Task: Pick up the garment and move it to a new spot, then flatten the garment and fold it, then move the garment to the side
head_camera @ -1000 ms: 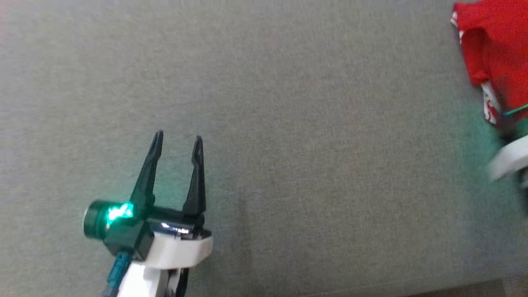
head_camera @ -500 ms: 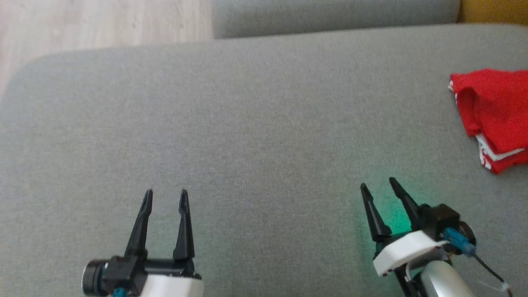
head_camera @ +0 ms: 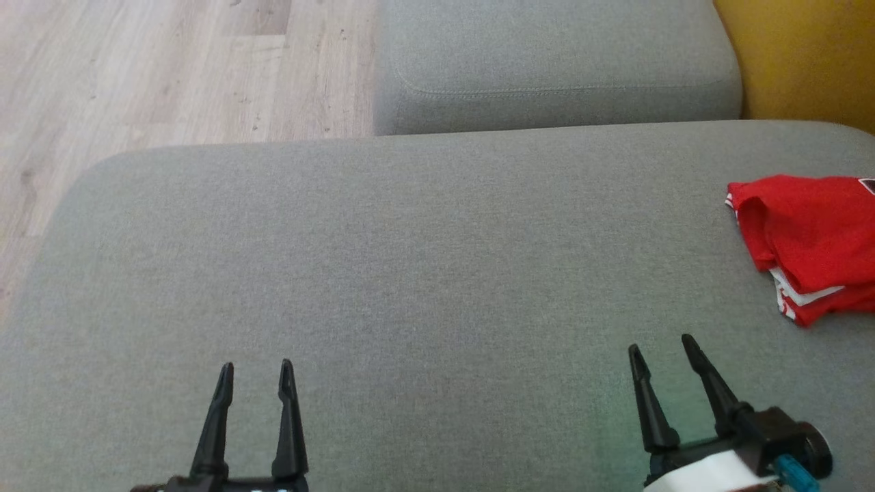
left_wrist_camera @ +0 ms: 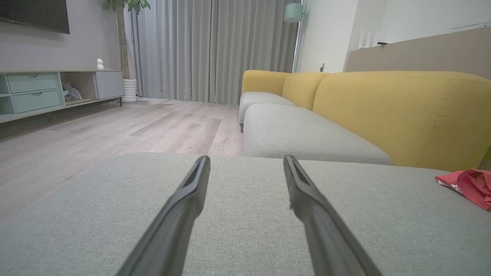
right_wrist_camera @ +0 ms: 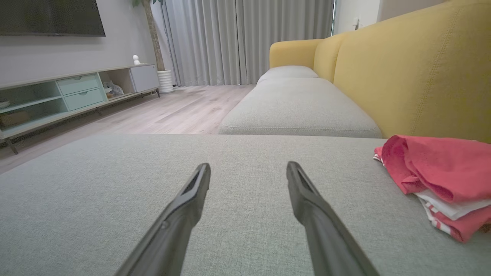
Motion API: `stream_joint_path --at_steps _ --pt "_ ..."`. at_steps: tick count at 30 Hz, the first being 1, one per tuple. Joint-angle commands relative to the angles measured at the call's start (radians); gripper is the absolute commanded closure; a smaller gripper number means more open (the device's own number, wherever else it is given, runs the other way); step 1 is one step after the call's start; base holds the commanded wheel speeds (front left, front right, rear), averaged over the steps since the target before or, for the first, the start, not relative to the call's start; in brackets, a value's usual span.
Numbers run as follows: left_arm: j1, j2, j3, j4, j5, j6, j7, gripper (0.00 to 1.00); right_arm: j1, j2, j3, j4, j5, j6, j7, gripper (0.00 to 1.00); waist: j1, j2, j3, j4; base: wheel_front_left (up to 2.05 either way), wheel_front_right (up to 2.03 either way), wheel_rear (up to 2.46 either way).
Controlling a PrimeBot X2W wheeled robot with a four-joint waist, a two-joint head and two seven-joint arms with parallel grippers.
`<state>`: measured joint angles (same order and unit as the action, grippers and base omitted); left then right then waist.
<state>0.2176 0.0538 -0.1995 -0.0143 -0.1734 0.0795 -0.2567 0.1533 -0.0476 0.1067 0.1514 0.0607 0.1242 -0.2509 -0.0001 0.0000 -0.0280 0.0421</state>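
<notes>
The garment is red with white trim, folded into a small stack at the right edge of the grey sofa seat. It also lies at the right of the right wrist view as the garment, and as a small red shape, the garment, at the far right of the left wrist view. My left gripper stands open at the lower left, nothing between its fingers. My right gripper is open at the lower right, apart from the garment, which lies up and to its right.
A second grey seat cushion adjoins the far side. The yellow backrest rises at the right behind the garment. Wooden floor lies beyond the seat's left and far edges. A low media cabinet and curtains stand across the room.
The head camera has tilted up, so floor and the far cushion came into view. The right gripper has drawn back from beside the garment and now stands low at the right, empty.
</notes>
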Motion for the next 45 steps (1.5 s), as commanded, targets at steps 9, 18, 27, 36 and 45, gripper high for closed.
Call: stream_joint_path --at_steps 9,18,27,36,45 --pt "-0.013 -0.004 0.047 -0.044 0.021 0.002 -0.005 0.00 -0.017 -0.003 0.019 -0.049 -0.006 0.007 -0.011 0.00 0.0001 0.0000 -0.018 -0.001 0.00 0.00 0.00" --pt "-0.014 -0.004 0.056 -0.039 0.034 -0.005 -0.005 0.00 -0.017 -0.003 0.013 -0.050 0.001 0.007 -0.011 0.00 0.0001 0.0000 -0.020 0.001 0.00 0.00 0.00" --pt "0.025 0.000 0.017 0.062 0.011 -0.001 0.002 1.00 0.013 0.001 -0.006 0.055 0.014 0.000 0.006 1.00 0.0002 0.0000 -0.019 0.000 0.00 0.00 0.00" --pt "0.004 0.007 0.028 0.071 -0.091 -0.013 0.019 1.00 -0.004 -0.007 -0.011 0.057 0.122 0.000 0.022 1.00 0.0002 0.0000 -0.016 -0.003 0.00 0.00 0.00" --pt "-0.023 0.013 0.040 0.091 -0.203 -0.030 0.039 1.00 -0.025 -0.013 -0.018 0.061 0.240 0.001 0.041 1.00 0.0002 0.0000 -0.012 -0.006 0.00 0.00 0.00"
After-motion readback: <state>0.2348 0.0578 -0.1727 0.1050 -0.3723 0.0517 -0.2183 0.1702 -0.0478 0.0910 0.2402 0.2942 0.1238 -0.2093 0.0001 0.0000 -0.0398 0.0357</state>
